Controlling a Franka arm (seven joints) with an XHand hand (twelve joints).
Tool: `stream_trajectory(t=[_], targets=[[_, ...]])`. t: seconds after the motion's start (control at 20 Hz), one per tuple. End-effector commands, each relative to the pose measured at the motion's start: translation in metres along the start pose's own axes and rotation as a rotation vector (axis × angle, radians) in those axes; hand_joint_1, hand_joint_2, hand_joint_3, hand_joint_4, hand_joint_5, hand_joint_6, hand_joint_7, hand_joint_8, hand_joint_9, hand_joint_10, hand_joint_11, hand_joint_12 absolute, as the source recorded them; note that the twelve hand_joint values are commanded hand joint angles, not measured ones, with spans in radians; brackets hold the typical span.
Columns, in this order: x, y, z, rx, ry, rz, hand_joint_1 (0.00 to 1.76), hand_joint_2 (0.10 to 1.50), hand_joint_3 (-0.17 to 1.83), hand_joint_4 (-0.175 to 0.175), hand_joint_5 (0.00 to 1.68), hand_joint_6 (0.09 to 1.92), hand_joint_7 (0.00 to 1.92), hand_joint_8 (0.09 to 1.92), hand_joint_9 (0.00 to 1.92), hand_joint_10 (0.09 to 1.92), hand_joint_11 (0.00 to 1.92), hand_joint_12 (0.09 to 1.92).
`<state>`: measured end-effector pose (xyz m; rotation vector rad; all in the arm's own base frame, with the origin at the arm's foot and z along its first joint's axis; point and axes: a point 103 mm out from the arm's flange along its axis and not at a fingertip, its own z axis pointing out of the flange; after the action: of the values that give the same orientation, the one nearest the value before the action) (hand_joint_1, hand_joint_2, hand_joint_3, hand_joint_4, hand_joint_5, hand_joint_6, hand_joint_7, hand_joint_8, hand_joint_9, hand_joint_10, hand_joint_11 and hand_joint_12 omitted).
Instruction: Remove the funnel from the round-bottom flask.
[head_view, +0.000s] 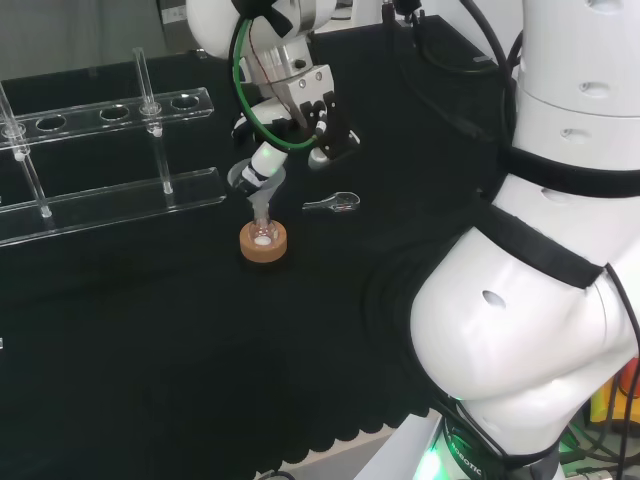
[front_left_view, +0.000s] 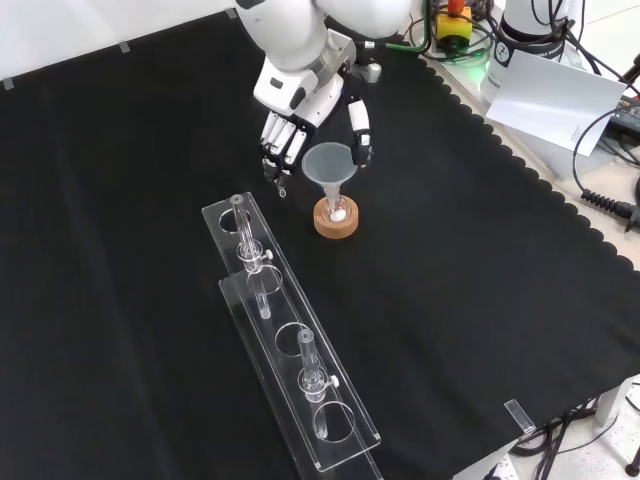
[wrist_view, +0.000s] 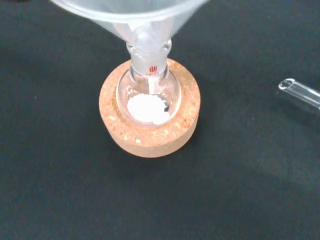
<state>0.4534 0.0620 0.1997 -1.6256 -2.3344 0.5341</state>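
One funnel (front_left_view: 328, 166): stem sits in flask (wrist_view: 148, 92) neck, atop cork ring (front_left_view: 335, 220).
Hand (front_left_view: 300, 125): fingers relaxed, straddling funnel rim, not yet pinching.
Risk: skewed lift drags flask off cork ring, spilling white powder (wrist_view: 146, 108).

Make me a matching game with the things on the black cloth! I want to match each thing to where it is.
Things:
1. funnel
2. white powder
3. round-bottom flask
4. hand

Places:
A. on the cork ring
B. at the flask's bottom
C. stem in the flask's neck
D. by the funnel's rim

Pairs: 1-C, 2-B, 3-A, 4-D
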Motion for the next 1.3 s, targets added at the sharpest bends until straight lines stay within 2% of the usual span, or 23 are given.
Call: stream_trajectory(t=[0.05, 0.7, 0.95, 1.3], targets=[[-0.001, -0.008, -0.01, -0.018, -0.002, 0.011, 0.52, 0.74, 0.22, -0.035, 0.0, 0.09, 0.0, 0.6, 0.23, 0.81, 0.37, 1.36], [0.02, -0.002, 0.0, 0.008, 0.004, -0.017, 0.53, 0.75, 0.22, -0.036, 0.0, 0.09, 0.0, 0.64, 0.25, 0.81, 0.37, 1.36], [0.019, 0.001, 0.004, 0.019, -0.001, -0.013, 0.53, 0.75, 0.22, -0.036, 0.0, 0.09, 0.0, 0.64, 0.26, 0.81, 0.37, 1.36], [0.002, 0.001, 0.011, 0.048, -0.006, 0.002, 0.53, 0.75, 0.22, -0.036, 0.0, 0.09, 0.0, 0.64, 0.25, 0.8, 0.37, 1.36]])
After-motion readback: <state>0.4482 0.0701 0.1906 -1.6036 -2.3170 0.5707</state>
